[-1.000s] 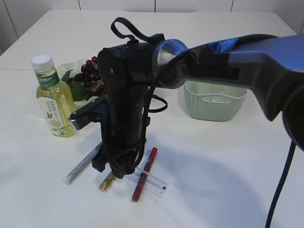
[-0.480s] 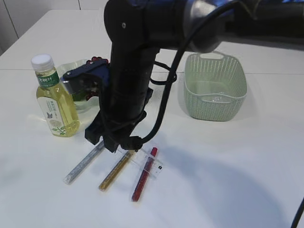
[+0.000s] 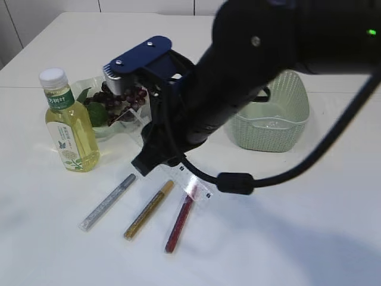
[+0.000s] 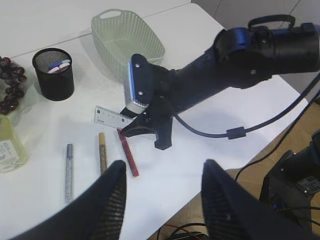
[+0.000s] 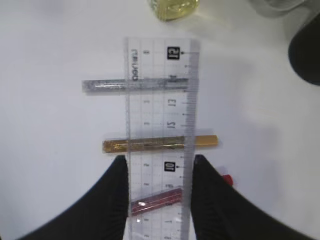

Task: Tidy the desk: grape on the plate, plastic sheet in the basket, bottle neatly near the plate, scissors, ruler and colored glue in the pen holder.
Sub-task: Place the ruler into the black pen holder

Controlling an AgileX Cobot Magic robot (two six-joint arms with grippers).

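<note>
Gripping the clear plastic ruler [image 5: 159, 125], right fingers [image 5: 114, 200] hold it lifted, mid-frame, over red [image 5: 156, 201], gold [image 5: 160, 144], silver glitter glue tubes [image 5: 135, 85] on white bench [image 5: 55, 150]. Left fingers [image 4: 112, 200] half open, empty. Yellow bottle [image 3: 66, 122] left; green basket [image 3: 271, 122] farther right.

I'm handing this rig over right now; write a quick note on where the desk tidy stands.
Right hand: shut on the clear ruler, lifted above the table.
Left hand: open, empty, hovering off to the side.
Grapes on the plate, bottle beside it: done.
Pen holder already has something in it; I can't tell what.
Left: ruler into the pen holder, then the silver, gold and red glue pens lying on the table.
Basket: contents unclear.
</note>
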